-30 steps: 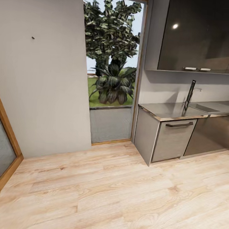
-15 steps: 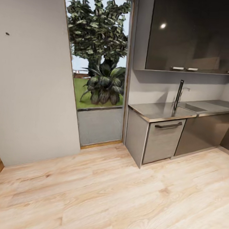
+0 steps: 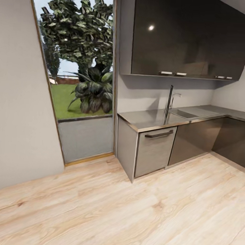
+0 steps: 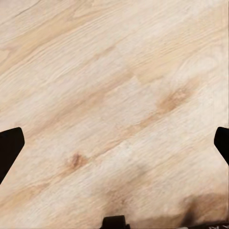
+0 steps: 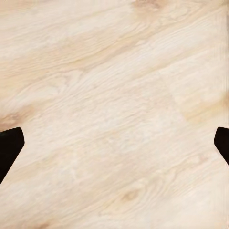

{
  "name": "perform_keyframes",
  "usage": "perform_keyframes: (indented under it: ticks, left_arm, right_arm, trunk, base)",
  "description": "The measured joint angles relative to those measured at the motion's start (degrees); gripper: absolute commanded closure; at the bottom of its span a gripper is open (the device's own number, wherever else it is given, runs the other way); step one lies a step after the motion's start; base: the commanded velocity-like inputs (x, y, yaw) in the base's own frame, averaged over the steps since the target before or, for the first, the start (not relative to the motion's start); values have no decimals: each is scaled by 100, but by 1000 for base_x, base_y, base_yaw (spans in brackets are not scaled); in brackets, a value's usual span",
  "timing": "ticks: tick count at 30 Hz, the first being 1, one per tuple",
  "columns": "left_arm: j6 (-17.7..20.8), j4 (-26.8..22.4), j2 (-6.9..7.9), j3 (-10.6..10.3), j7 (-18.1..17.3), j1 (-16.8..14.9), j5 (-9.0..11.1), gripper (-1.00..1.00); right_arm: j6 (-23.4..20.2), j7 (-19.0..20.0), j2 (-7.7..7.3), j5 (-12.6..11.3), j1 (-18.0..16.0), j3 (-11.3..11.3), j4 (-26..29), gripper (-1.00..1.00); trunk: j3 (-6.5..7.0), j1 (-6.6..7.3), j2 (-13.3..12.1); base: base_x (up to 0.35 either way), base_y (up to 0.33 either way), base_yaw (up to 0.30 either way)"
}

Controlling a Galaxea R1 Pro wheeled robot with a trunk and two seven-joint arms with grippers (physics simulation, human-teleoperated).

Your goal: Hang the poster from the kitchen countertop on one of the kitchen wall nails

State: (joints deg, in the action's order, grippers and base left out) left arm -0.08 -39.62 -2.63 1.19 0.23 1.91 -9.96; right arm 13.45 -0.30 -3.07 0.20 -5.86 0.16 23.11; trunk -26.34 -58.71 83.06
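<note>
The kitchen countertop point(image 3: 147, 118), shiny grey steel, runs along the right wall with a built-in sink point(image 3: 185, 113) and tap point(image 3: 175, 96). A thin dark upright panel point(image 3: 169, 100) stands on it beside the sink. It looks like the poster seen edge-on, with its face hidden. The pale grey wall point(image 3: 19, 107) at the left has no nail in the part in view. In the wrist views, the left gripper point(image 4: 114, 143) and the right gripper point(image 5: 114, 145) both hang open over the wooden floor, with dark fingertips point(image 4: 9, 148) far apart and nothing between them.
A glass door point(image 3: 80, 74) onto a garden stands between the wall and the cabinets. Dark upper cabinets point(image 3: 183, 36) hang over the worktop. A grey cabinet front with a bar handle point(image 3: 159, 134) faces the light wood floor point(image 3: 125, 211), which spreads wide in front.
The camera has swung to the right, so the whole picture has slid left. The nail on the left wall has left the view and more of the countertop has come in.
</note>
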Motion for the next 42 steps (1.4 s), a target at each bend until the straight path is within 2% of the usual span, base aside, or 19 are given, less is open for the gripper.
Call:
perform_keyframes:
  ticks: [42]
  left_arm:
    - [8, 2, -6, -8, 1, 0, 0, -100]
  right_arm:
    - [9, -1, 1, -4, -1, 8, -30, -100]
  trunk:
    - [1, 0, 0]
  base:
    - [189, -295, 2]
